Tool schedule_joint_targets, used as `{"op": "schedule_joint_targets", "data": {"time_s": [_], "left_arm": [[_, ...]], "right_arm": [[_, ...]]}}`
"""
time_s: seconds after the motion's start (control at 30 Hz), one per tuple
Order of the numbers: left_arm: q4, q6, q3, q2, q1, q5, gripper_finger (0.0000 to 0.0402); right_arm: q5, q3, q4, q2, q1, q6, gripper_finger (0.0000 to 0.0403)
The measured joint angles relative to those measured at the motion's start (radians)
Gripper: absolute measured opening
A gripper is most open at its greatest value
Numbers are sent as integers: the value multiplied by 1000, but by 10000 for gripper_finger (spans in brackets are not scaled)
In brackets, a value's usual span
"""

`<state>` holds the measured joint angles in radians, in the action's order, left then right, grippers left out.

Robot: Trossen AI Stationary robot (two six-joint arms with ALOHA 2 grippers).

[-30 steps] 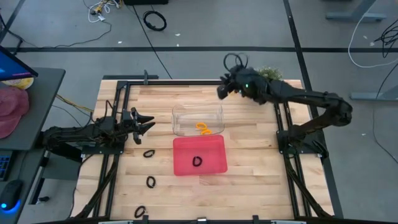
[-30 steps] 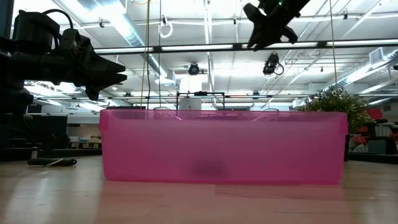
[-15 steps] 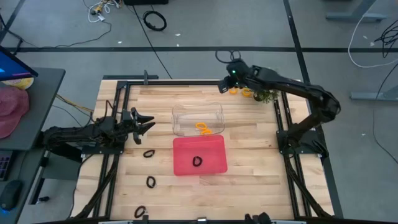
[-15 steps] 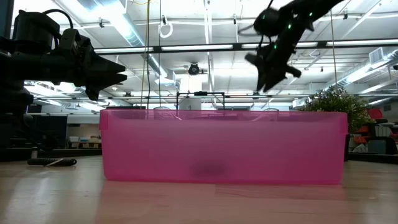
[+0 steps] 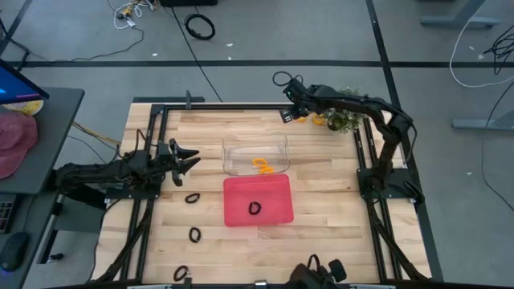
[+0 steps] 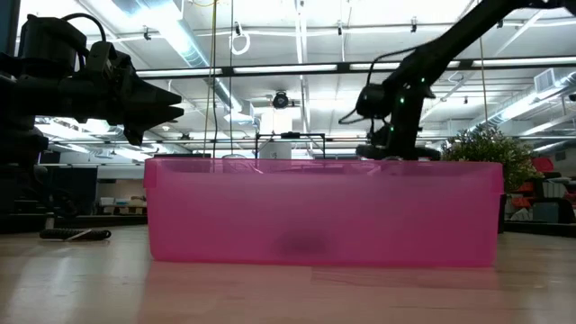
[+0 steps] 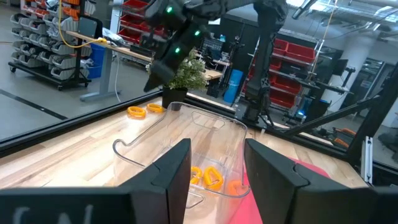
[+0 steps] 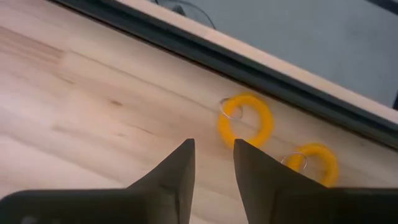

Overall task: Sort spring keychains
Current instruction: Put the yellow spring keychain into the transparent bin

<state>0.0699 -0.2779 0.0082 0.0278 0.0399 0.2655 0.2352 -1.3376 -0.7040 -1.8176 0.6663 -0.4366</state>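
Two orange spring keychains lie flat on the table by its far edge: one (image 8: 245, 121) (image 5: 301, 118) and another (image 8: 311, 163) (image 5: 320, 120). My right gripper (image 8: 214, 165) (image 5: 287, 112) is open and hovers low just left of them, touching nothing. More orange keychains (image 5: 261, 165) (image 7: 208, 177) lie in the clear bin (image 5: 255, 144). One black keychain (image 5: 254, 209) lies in the red tray (image 5: 277, 189) (image 6: 324, 211). Three black keychains lie on the table's left side (image 5: 192, 197), (image 5: 195, 234), (image 5: 181, 273). My left gripper (image 5: 193, 158) (image 7: 217, 168) is open and waits left of the clear bin.
A small potted plant (image 5: 345, 119) stands at the far right corner, just beyond the orange keychains. The black frame rail (image 5: 233, 104) runs along the far edge. Bare wood lies to the right of the tray and bin.
My right gripper has come down from high above the table toward the far edge and now sits low beside the two orange keychains; its arm has folded in. My left arm has kept still.
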Motion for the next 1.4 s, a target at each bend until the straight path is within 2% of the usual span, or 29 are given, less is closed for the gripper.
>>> {"op": "schedule_joint_targets", "data": {"time_s": [0.57, 1.4], "left_arm": [[0, 0, 0, 0, 0, 0, 154], [0, 0, 0, 0, 0, 0, 154]], "right_arm": [[12, -4, 36, -222, 52, 11, 114], [-18, 2, 29, -200, 47, 34, 114]]}}
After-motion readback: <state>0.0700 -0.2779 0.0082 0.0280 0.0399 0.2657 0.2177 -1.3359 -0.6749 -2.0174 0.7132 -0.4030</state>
